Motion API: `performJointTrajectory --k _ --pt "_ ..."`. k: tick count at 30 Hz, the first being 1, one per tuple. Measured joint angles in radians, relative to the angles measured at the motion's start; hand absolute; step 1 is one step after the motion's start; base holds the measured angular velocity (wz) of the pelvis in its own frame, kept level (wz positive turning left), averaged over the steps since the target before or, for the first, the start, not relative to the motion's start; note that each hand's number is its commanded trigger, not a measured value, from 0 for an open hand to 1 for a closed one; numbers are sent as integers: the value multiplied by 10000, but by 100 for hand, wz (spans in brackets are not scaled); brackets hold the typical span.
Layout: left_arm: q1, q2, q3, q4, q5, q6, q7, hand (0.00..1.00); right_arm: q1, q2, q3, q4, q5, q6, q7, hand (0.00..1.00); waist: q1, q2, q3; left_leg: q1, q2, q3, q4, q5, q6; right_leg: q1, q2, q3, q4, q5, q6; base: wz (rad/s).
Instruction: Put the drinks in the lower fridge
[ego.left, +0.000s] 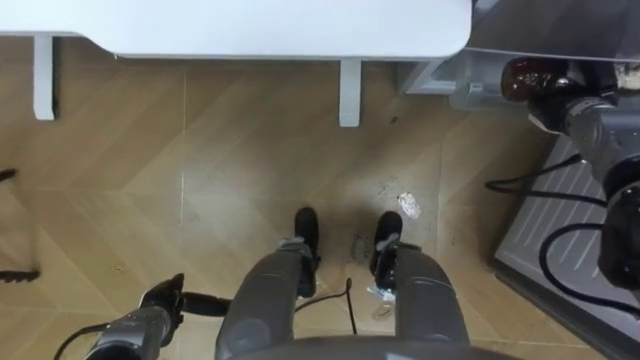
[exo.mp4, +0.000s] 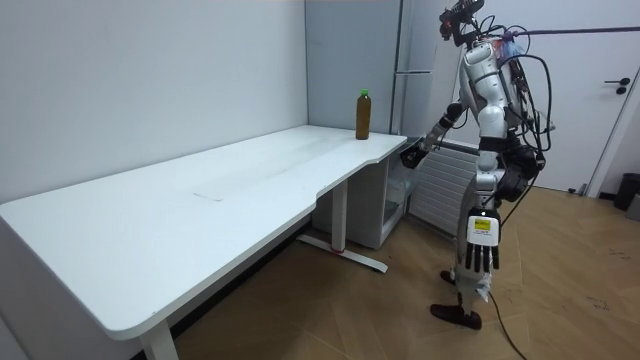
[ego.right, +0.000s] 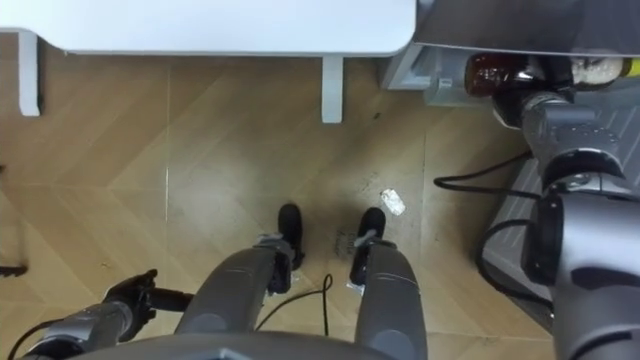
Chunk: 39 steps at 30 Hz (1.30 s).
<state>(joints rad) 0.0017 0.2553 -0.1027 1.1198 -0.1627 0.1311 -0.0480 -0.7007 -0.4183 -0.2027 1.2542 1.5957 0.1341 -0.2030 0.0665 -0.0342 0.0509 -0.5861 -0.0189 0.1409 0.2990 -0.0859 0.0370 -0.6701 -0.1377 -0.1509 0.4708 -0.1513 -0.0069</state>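
Right now my right hand (ego.left: 556, 104) has its fingers closed beside a dark bottle (ego.left: 522, 78), low just past the counter's (ego.left: 300, 25) corner, by the fridge (exo.mp4: 345, 70); a green-capped bottle (exo.mp4: 363, 113) stands upright on the counter's far end. My left hand (exo.mp4: 483, 243) hangs at my side above the wooden floor (ego.left: 200, 150), fingers straight and holding nothing.

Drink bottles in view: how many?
2. A green-capped bottle stands on the white table's far corner; a dark bottle is at the right hand. Others may be hidden.
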Motion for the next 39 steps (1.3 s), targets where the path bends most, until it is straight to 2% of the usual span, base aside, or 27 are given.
performJointTrajectory --k 1,2,3,5,9,39 --pt "1 0 -2 2 -1 0 8 0 -73 -12 0 28 0 0 -40 100 6 -9 5 -77 4 7 55 4 4 -74 -2 7 34 -4 -4 0" --pt "0 1 -3 -3 0 -4 22 0 -103 -34 1 33 0 -1 -51 53 8 -31 19 -141 2 7 101 6 7 -143 -18 6 95 -16 -14 0" --pt "0 1 -3 -3 0 -5 38 0 -104 -43 1 34 -1 -1 -55 0 18 -54 33 -147 -5 7 110 7 7 -161 -28 7 127 -35 -16 4" --pt "1 -2 -16 -3 26 -7 177 0 -136 -98 1 89 -32 -3 -123 0 31 -101 61 -214 -12 -3 179 6 7 -212 -36 12 146 -85 -25 6" --pt "0 -2 -21 -3 44 -18 248 0 -283 -171 3 89 -85 -20 -205 0 14 -112 67 -441 -17 -7 303 6 7 -414 -19 20 291 -79 -32 2" --pt "2 50 -537 5 -2 -73 344 0 -385 -352 -71 104 60 -153 -704 0 215 -104 62 -478 -85 -20 553 9 13 -415 -25 82 453 -83 -28 0"
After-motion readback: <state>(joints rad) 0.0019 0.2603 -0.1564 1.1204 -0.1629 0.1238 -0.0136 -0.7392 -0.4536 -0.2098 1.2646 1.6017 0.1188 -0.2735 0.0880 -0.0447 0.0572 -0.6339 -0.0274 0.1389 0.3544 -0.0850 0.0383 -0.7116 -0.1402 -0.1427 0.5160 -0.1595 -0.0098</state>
